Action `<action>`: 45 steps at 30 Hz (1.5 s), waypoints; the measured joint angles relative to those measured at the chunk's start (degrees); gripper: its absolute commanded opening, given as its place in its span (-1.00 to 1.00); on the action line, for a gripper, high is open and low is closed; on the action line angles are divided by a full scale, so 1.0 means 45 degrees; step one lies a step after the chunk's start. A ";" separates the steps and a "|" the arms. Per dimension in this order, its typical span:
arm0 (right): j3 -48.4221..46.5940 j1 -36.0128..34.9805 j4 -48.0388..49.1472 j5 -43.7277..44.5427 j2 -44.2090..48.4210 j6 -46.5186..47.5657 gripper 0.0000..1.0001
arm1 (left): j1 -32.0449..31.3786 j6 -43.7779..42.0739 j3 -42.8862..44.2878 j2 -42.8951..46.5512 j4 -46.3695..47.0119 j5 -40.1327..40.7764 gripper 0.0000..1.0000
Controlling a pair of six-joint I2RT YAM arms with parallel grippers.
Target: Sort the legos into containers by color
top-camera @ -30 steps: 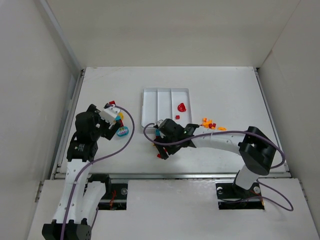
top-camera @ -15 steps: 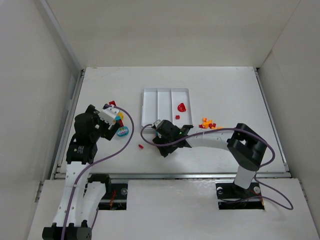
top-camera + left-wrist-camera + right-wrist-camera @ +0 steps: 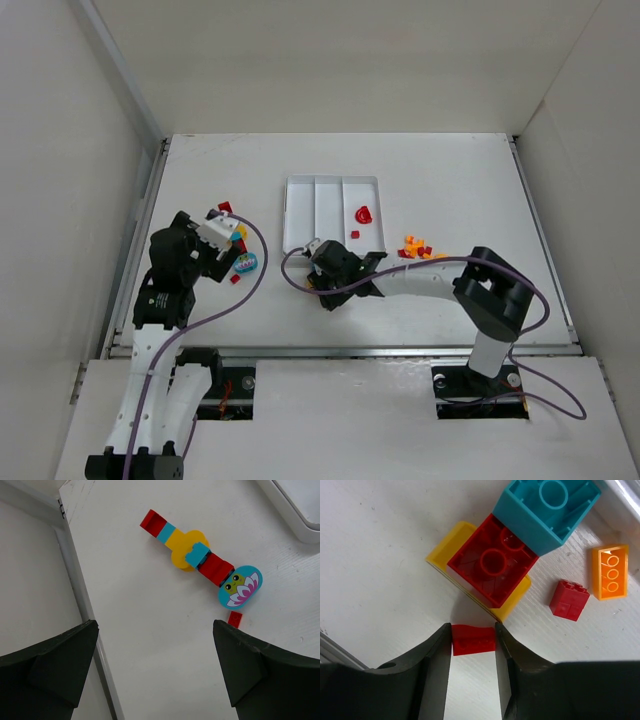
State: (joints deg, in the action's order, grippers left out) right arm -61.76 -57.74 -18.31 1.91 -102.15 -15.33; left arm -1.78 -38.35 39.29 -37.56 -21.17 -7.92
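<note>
Red brick point(image 3: 473, 640) lies clamped in the right gripper point(image 3: 473, 632) off the tray's point(image 3: 287, 215) near-left corner, seemingly ready for lifting. Left gripper point(image 3: 154, 630) hangs wide open over a mixed clump point(image 3: 197, 560).

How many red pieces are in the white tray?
2, both in the right compartment: a bigger red piece midway, a small red piece nearer the arms. More may be hidden.

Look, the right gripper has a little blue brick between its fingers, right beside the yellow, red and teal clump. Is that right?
Not quite: the little brick between the fingers of the right gripper is red, not blue. The right wrist view shows it, right beside the yellow, red and teal clump.
</note>
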 measured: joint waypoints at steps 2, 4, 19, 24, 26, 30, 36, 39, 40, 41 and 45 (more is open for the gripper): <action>0.0272 0.0000 0.0165 -0.0005 0.0194 -0.0029 -0.87 | 0.0000 -0.0058 -0.0121 0.0000 -0.0034 0.0010 0.91; 0.0588 0.0000 0.0097 -0.0005 0.0505 -0.0102 -0.94 | 0.0000 -0.0233 -0.0287 0.0005 -0.0053 -0.0005 0.85; -0.1350 0.0364 -0.1948 0.2521 0.3866 -0.0461 -1.00 | 0.0000 -0.0947 -0.1787 -0.0481 -0.0903 0.0175 0.54; -0.3536 0.2953 -0.1758 0.3113 0.2200 -0.0500 -1.00 | 0.0000 -0.0937 -0.1826 -0.1914 -0.0607 0.0515 0.34; -0.3871 0.4177 -0.1608 0.3050 0.1282 -0.0520 -1.00 | 0.0000 -0.0942 -0.1826 -0.2278 -0.0384 0.0573 0.21; -0.3934 0.5693 -0.1666 0.2730 -0.0228 -0.0544 -0.82 | 0.0000 -0.0937 -0.1826 -0.2982 -0.0199 0.0316 0.15; -0.4187 0.5911 -0.1787 0.1647 -0.1035 -0.0253 0.01 | 0.0000 -0.1117 -0.1826 -0.3798 -0.0165 -0.0233 0.30; -0.4430 0.5892 -0.1812 0.1287 -0.1035 0.0010 0.27 | -0.0068 -0.1404 -0.1826 -0.4163 -0.0151 -0.0403 0.48; -0.4522 0.5892 -0.1831 0.1229 -0.1035 0.0087 0.36 | -0.0117 -0.1506 -0.1826 -0.4308 -0.0155 -0.0466 0.59; -0.4605 0.5892 -0.1831 0.1166 -0.1035 0.0151 0.36 | -0.0199 -0.1627 -0.1826 -0.4459 -0.0155 -0.0505 0.61; -0.4697 0.5892 -0.1841 0.1044 -0.1015 0.0355 0.44 | -0.0452 -0.1812 -0.1826 -0.5178 0.0068 -0.0544 0.54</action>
State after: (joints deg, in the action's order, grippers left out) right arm -82.89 -31.22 -26.59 6.61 -106.72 -13.74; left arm -3.81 -46.50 31.07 -60.86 -20.86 -10.37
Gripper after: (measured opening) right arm 0.714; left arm 0.794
